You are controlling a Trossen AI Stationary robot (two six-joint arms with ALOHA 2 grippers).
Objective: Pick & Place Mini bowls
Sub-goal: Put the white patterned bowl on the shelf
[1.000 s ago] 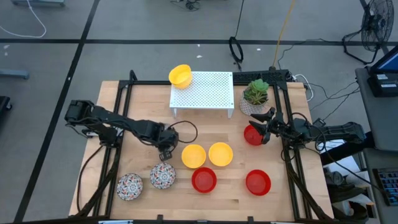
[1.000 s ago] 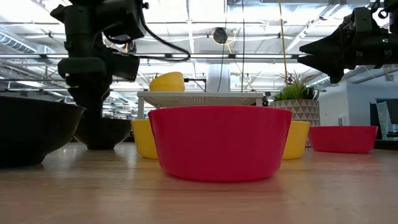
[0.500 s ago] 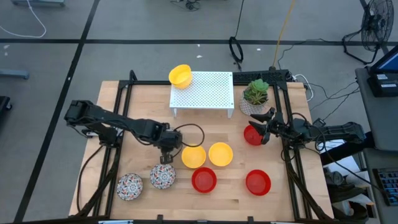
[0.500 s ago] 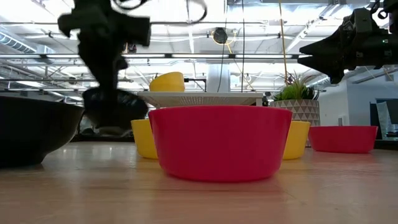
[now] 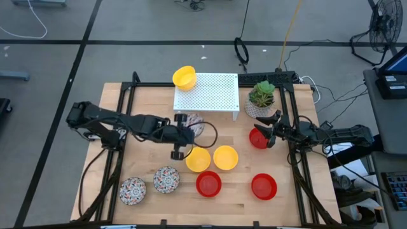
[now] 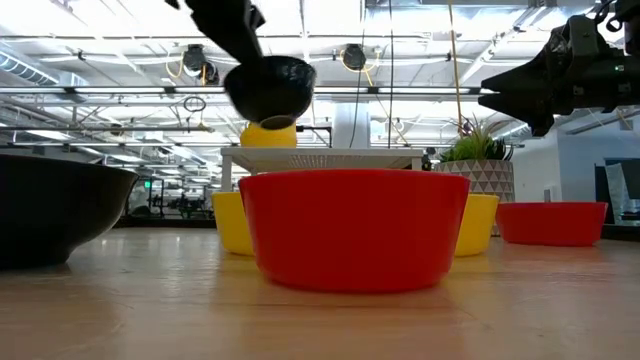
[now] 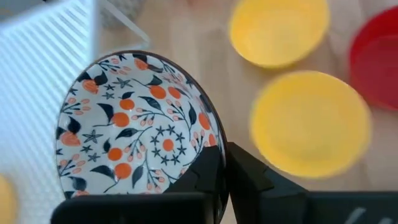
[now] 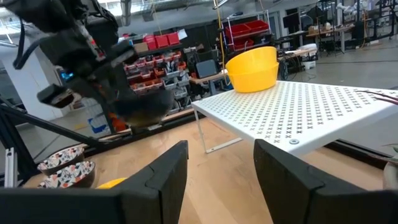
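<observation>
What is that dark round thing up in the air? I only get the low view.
Observer: A mosaic bowl. The left wrist view shows orange and dark flowers inside, and the left gripper holds it, jaws shut on its rim.
Operator: Where above the table?
Observer: The high view puts it by the white rack's front edge.
Operator: And the other arm?
Observer: The right wrist view shows the right gripper with jaws open, empty.

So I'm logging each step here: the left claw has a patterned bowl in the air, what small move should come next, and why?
Probably carry it on over the white perforated rack and lower it there. The left claw grips the mosaic bowl by its rim, lifted clear of the table beside the rack's front edge, and a yellow bowl already sits on the rack's corner. The right claw waits by a red bowl.
</observation>
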